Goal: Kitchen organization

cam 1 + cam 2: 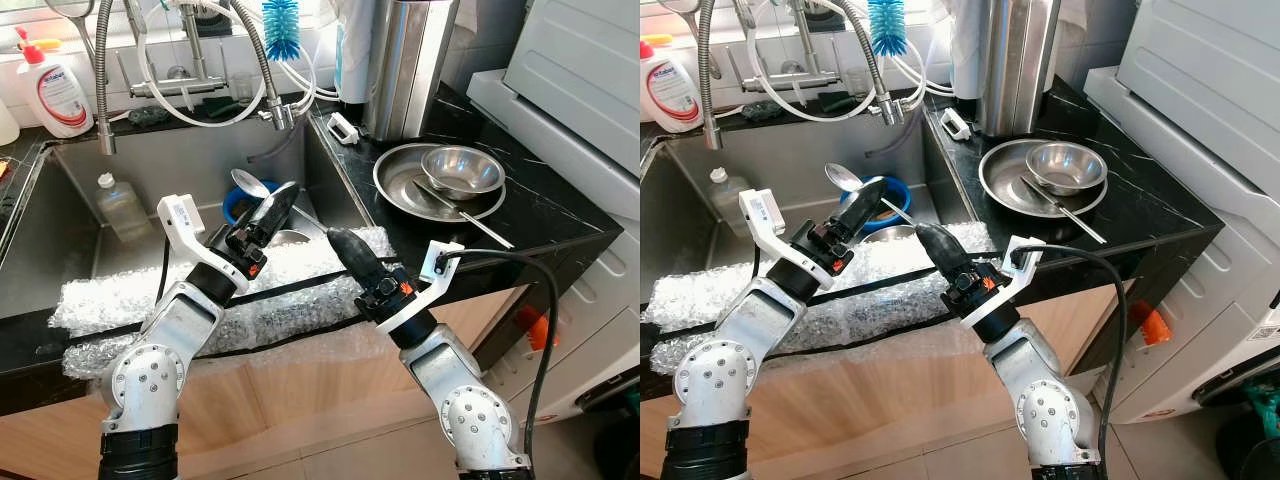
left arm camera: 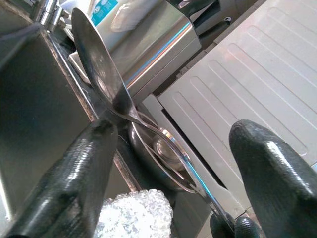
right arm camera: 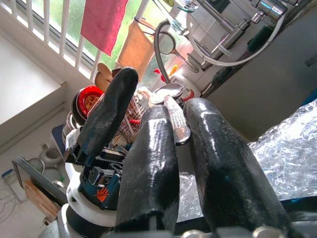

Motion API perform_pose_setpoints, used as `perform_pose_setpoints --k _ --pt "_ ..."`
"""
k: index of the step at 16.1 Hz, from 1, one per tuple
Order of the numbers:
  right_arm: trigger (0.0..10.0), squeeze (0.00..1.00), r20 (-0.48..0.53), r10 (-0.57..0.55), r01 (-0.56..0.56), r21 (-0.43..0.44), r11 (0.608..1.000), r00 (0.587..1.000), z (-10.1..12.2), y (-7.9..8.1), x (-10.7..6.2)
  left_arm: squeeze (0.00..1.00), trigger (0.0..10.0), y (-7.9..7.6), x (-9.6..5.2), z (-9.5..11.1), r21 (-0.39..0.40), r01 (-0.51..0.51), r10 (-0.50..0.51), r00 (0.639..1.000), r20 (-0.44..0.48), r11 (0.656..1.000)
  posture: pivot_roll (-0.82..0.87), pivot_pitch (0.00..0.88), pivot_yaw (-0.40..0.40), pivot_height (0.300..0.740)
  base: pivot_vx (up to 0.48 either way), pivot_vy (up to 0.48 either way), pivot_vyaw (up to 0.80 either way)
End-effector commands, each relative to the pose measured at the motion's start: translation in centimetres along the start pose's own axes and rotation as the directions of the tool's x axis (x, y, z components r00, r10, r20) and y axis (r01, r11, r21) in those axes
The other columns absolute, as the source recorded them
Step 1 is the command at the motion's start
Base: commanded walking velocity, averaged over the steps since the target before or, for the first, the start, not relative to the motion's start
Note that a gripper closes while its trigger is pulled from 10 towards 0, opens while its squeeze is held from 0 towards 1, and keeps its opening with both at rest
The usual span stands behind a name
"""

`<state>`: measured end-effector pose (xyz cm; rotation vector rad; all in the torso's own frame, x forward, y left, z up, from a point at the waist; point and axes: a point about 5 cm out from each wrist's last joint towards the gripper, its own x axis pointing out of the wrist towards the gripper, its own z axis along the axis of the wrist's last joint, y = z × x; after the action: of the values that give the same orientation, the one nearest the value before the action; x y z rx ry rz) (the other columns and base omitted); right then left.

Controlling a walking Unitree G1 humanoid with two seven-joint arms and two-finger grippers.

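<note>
A steel spoon [image 1: 248, 183] hangs over the sink, its bowl up and its thin handle slanting down to my right gripper [image 1: 337, 240], which is shut on the handle's end. In the right wrist view the handle [image 3: 176, 120] sits pinched between the two black fingers. My left gripper [image 1: 274, 206] reaches in from the left around the spoon's middle. Its fingers stand apart in the left wrist view, and the spoon [image 2: 101, 74] leans against one finger [image 2: 84, 163]. A steel plate [image 1: 395, 180] on the black counter holds a small steel bowl [image 1: 462, 170] and a utensil.
Bubble wrap [image 1: 290, 290] lies along the sink's front rim under both arms. The sink [image 1: 160, 160] holds a blue bowl [image 1: 236, 205] and a clear bottle [image 1: 121, 206]. Faucet hoses and a blue brush [image 1: 281, 25] hang behind. A steel cylinder [image 1: 410, 60] and a white appliance [image 1: 585, 90] stand at right.
</note>
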<state>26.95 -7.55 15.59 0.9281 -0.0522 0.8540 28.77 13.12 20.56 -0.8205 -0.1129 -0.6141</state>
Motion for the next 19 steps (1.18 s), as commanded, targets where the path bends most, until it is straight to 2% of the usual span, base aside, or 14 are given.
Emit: perform_pose_setpoints --k 1,3,4,5,12,14,16,19 --pt "10.0 0.00 0.004 0.033 -0.033 -0.016 0.999 0.999 0.1 0.8 0.3 1.00 10.0 -0.5 -0.1 0.2 0.008 0.022 -0.022 1.000 -0.004 1.000 -0.08 0.000 0.021 0.740 0.000 0.000 0.00" --pt "10.0 0.00 0.004 0.033 -0.033 -0.016 0.999 0.999 0.1 0.8 0.3 1.00 10.0 -0.5 -0.1 0.2 0.008 0.022 -0.022 1.000 -0.004 1.000 -0.08 0.000 0.021 0.740 0.000 0.000 0.00" --pt "10.0 0.00 -0.093 0.105 -0.110 -0.055 0.992 0.990 -1.0 1.6 0.5 0.00 10.0 -0.7 0.0 -0.3 0.000 0.038 -0.038 0.999 -0.035 0.999 -0.08 0.000 0.022 0.740 0.000 0.000 0.00" --pt "10.0 0.00 -0.170 0.147 -0.163 -0.080 0.983 0.974 -1.9 2.1 0.5 0.00 10.0 -1.0 0.1 -0.8 -0.013 0.061 -0.061 0.996 -0.059 0.998 -0.08 0.000 0.020 0.740 0.000 0.000 0.00" --pt "10.0 0.00 -0.143 0.163 -0.180 -0.112 0.977 0.976 -1.3 2.3 0.7 0.00 10.0 -1.2 0.3 -0.4 0.003 0.069 -0.069 0.997 -0.046 0.998 -0.08 0.000 0.020 0.740 0.000 0.000 0.00" --pt "10.0 0.00 -0.134 0.148 -0.165 -0.124 0.979 0.980 -1.2 2.1 0.7 0.00 10.0 -1.0 0.2 -0.2 0.007 0.057 -0.056 0.998 -0.038 0.998 -0.08 0.000 0.020 0.740 0.000 0.000 0.00" --pt "10.0 0.00 -0.055 0.078 -0.085 -0.140 0.986 0.995 -0.3 1.3 0.9 0.00 10.0 -0.9 0.0 -0.2 0.011 0.051 -0.050 0.998 -0.038 0.999 -0.07 0.000 0.021 0.740 0.000 0.000 0.00" --pt "10.0 0.00 -0.017 0.043 -0.045 -0.154 0.987 0.999 0.1 0.9 1.0 0.00 10.0 -0.9 0.2 -0.1 0.012 0.046 -0.046 0.999 -0.027 0.999 -0.08 0.000 0.022 0.740 0.000 0.000 0.00"
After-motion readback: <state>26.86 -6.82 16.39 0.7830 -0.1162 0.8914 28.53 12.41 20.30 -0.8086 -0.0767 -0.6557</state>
